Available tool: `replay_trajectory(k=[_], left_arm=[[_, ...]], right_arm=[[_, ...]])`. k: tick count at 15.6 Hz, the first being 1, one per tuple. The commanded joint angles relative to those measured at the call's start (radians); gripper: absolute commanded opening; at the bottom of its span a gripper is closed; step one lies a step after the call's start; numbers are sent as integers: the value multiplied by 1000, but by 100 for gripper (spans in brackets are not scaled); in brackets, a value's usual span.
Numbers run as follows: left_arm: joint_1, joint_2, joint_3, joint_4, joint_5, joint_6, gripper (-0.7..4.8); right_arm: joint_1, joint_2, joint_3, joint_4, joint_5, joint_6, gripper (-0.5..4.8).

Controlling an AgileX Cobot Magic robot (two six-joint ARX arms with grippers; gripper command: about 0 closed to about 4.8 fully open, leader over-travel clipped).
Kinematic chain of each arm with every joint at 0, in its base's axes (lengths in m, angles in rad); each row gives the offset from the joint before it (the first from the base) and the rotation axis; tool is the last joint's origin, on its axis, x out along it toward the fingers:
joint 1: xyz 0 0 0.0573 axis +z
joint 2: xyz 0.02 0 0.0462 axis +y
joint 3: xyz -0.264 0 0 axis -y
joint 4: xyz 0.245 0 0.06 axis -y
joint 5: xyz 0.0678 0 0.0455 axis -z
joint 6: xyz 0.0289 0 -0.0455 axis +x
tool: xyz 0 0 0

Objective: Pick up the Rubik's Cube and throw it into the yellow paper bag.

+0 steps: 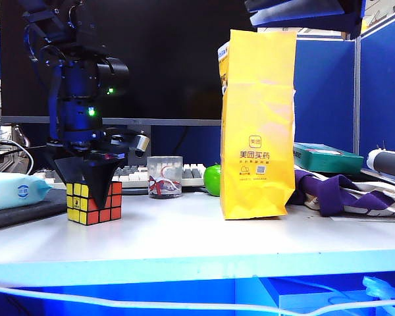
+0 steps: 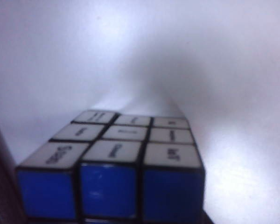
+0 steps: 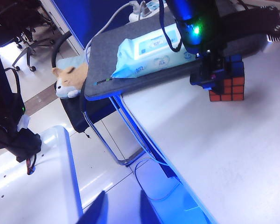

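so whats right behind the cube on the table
In the exterior view the left gripper straddles the cube and covers the area straight behind it. A glass cup and keyboard show farther back to its right. The bag's inside is hidden.

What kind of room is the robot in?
Probably an office: a desk with a big dark monitor, a keyboard and blue partition walls. The left gripper is down over the Rubik's Cube; the right gripper is held up high by the top of the yellow bag.
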Motion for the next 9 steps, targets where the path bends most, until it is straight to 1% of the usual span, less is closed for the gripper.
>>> replay_trajectory(k=[1,2,5,9], left_arm=[[-1,-5,3,47,74,1,17],[-1,-7,4,67,86,-2,17],[-5,-41,5,123,89,-7,17],[-5,-210,4,231,89,-4,17]], right_arm=[[1,-1,5,25,0,-4,95],[1,3,5,25,0,-4,95],[1,10,5,24,44,-4,95],[0,10,5,45,44,-11,95]])
